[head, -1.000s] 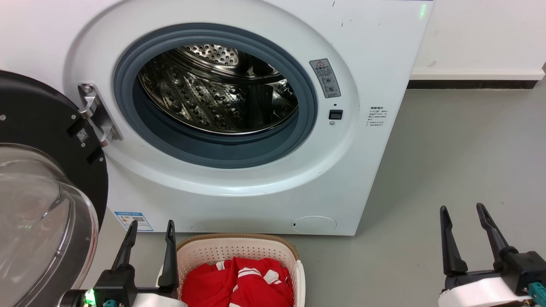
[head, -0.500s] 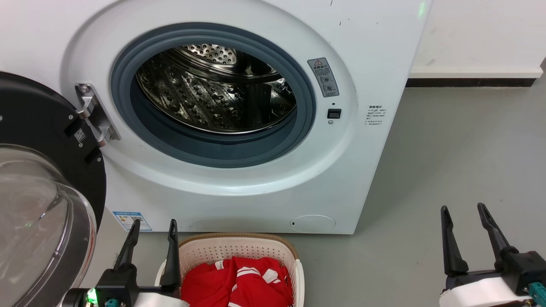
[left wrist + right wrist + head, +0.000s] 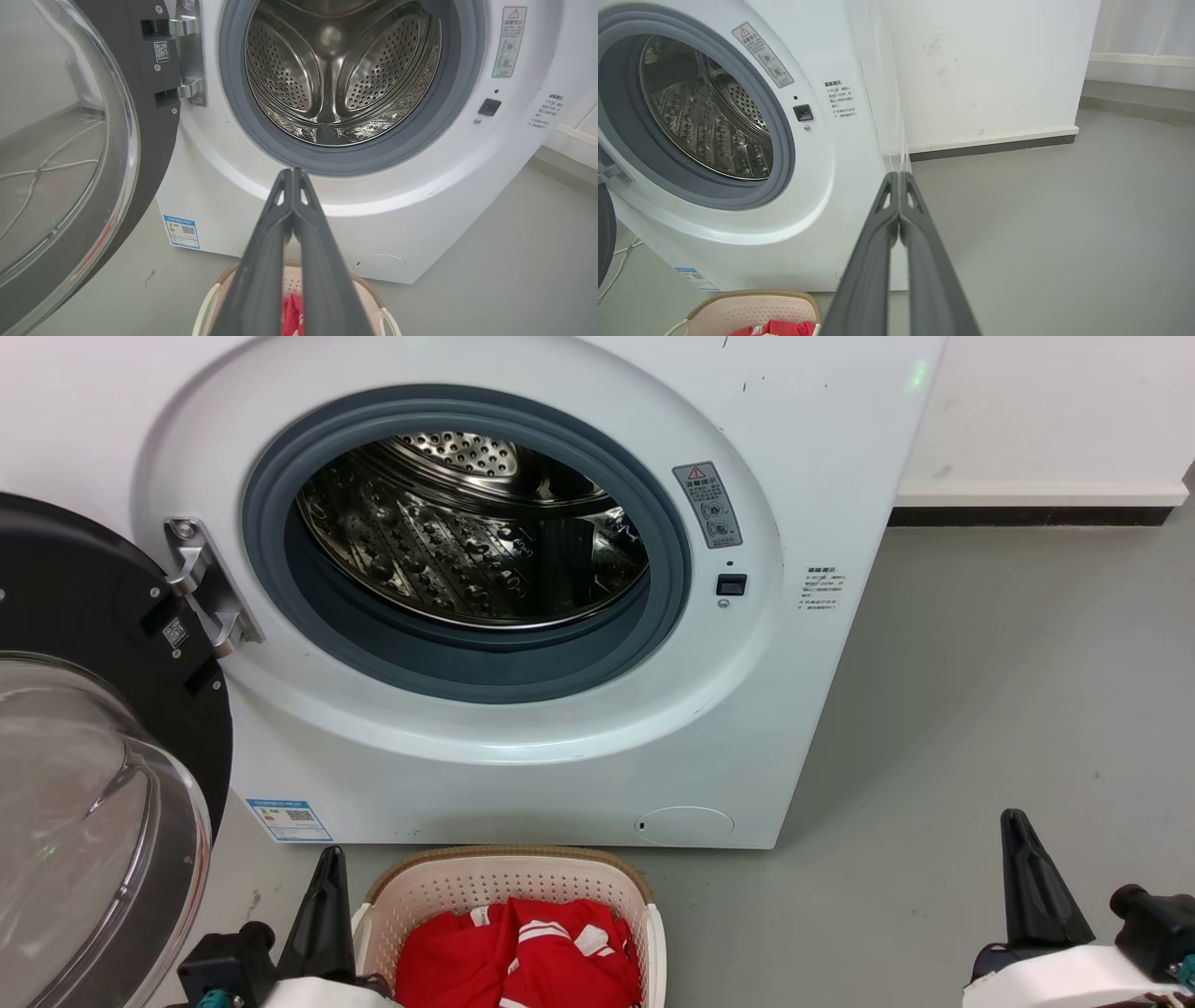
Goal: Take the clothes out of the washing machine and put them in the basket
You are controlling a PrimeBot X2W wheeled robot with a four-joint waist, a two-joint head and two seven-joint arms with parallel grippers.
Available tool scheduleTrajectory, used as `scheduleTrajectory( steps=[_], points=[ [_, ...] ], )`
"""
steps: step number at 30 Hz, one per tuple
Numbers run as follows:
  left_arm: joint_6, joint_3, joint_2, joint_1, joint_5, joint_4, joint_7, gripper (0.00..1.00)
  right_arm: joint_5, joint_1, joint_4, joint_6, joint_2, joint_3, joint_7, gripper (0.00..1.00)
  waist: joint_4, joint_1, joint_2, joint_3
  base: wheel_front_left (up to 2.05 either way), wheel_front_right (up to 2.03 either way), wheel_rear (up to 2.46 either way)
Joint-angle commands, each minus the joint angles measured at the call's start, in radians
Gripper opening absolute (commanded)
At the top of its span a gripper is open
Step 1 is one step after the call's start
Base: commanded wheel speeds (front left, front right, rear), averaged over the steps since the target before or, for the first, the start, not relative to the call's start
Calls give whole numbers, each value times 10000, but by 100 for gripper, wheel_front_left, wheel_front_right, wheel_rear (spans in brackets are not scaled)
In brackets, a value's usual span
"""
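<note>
LAUNDRY ROOM: A large white front-loading washing machine stands with its black-framed glass door swung wide to the robot's left, which leaves the grey-rimmed porthole open to a reach. The perforated steel drum shows bare metal wherever the head and wrist views look into it (its nearest lower lip is hidden behind the seal).

Directly below the porthole, on the grey floor and just beside the machine's base, sits a cream oval plastic laundry basket with a brown woven-look rim. The spot seems chosen to keep the carry from drum to basket short. Inside it lie the bright red, white-striped clothes, heaped loosely below the rim.

The left gripper hangs just beside the basket's left side, its two long dark fingers pressed together on nothing. The right gripper is well apart from it, over bare floor on the right, fingers likewise together and empty.

With nothing red seen in the drum, the unloading appears done or nearly so.

The count: one machine, one door, one basket, two grippers of two fingers each, and one red heap (how many garments make it up cannot be told from the folds).
</note>
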Motion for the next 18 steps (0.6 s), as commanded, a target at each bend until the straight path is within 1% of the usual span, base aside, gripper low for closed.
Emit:
scheduleTrajectory(
  steps=[1, 18],
  points=[
    [-42, 74, 17, -277, -468, -90, 95, 0, 496, -282, -90, -1, -21, -25, 94, 0, 1, 0, -1, -3, 0, 0, 0],
    [-222, 258, 9, -682, -3543, 229, 798, 0, 3644, -638, 215, -2, -28, -68, 814, 0, 4, 0, -1, -26, 0, 0, 0]
  ],
)
